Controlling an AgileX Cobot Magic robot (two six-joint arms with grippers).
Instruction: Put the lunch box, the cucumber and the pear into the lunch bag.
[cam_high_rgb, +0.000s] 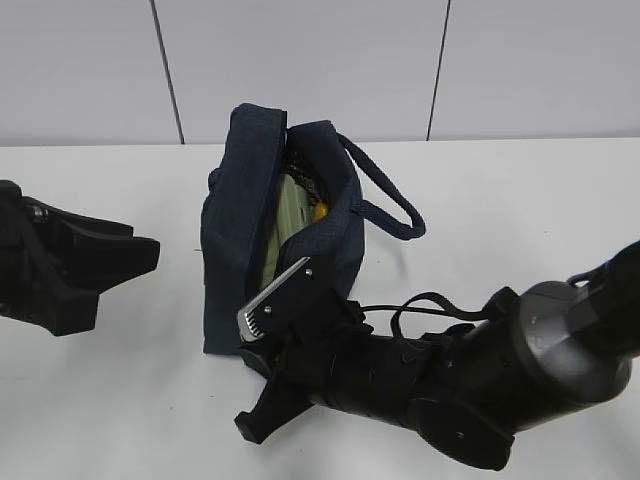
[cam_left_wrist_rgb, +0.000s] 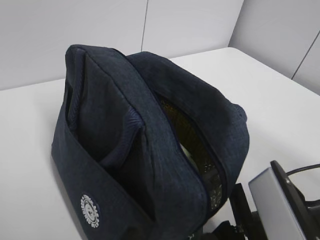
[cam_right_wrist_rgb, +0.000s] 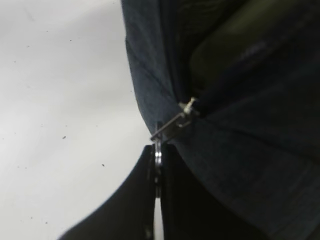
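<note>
While the boxy dark navy fabric lunch bag (cam_high_rgb: 290, 235) stands on the white table (cam_high_rgb: 520, 200) with its long zipper partly open, we see our right gripper (cam_right_wrist_rgb: 157, 167) pressed shut on the thin metal ring pull (cam_right_wrist_rgb: 158, 150) at the bag's near end. Through the gap show the pale sage-green lid of the lunch box (cam_high_rgb: 288, 215) and a bit of the yellow pear (cam_high_rgb: 319, 211); the cucumber we cannot make out. Our left gripper (cam_high_rgb: 125, 258) rests well apart to the left, jaws partly open, holding nothing.
</note>
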